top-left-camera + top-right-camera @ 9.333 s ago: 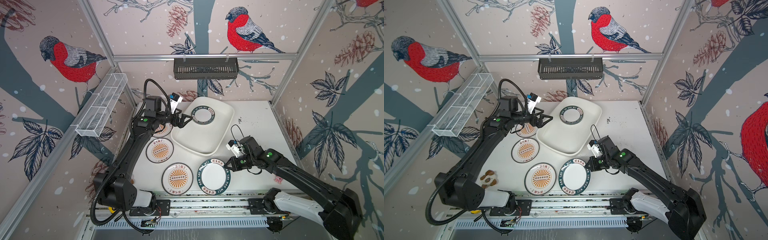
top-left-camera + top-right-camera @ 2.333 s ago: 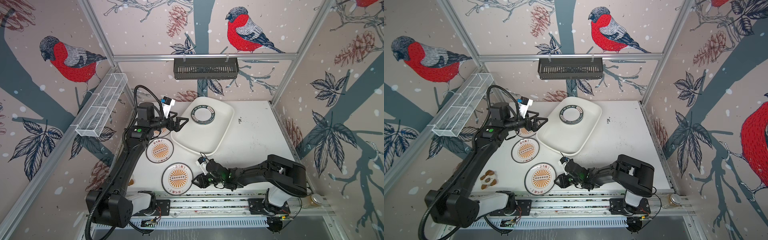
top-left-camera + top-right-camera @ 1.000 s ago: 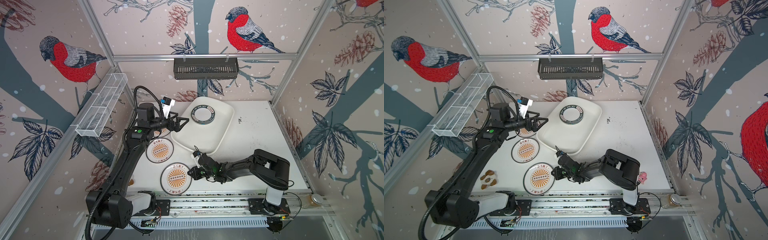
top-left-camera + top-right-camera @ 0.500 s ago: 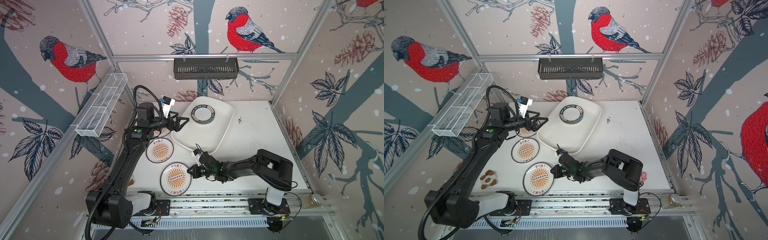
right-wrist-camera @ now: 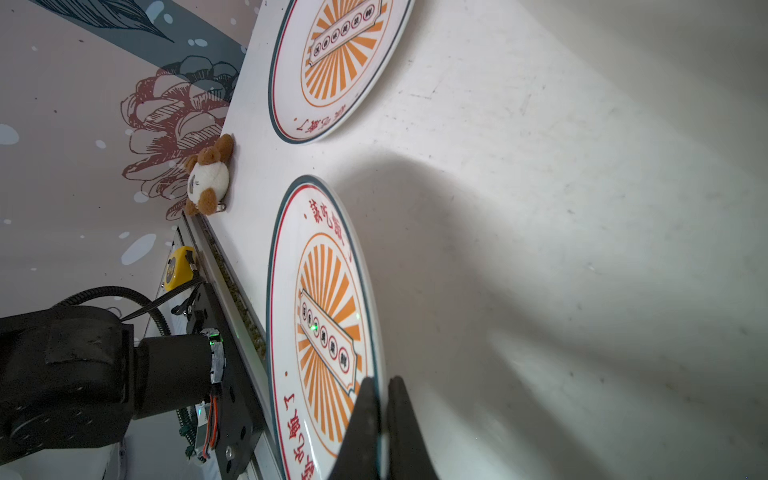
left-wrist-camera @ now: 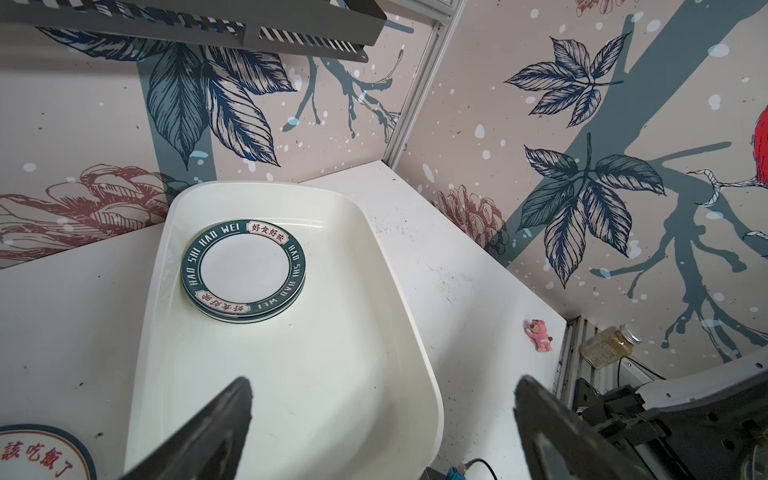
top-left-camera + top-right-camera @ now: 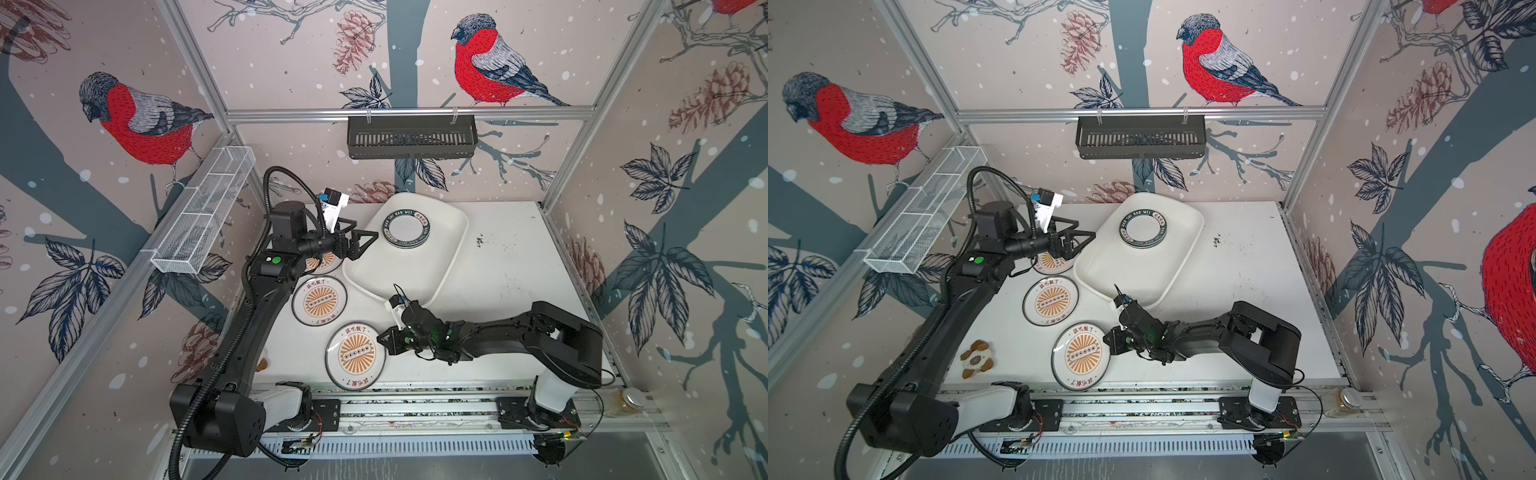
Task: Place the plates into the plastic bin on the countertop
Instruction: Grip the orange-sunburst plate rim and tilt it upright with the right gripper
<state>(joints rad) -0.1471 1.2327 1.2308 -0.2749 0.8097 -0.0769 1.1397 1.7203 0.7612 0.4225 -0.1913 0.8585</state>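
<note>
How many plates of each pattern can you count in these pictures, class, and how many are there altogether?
Orange sunburst plates: 3, outside the plastic bin
Green-lettered plates: 2, stacked inside it
Total: 5

The 3 sunburst plates (image 7: 355, 356) are white with orange rays, red characters and thin dark-green edge lines. The 2 stacked plates (image 7: 406, 228) in the white plastic bin (image 7: 399, 270) bear wide dark-green bands lettered white.
</note>
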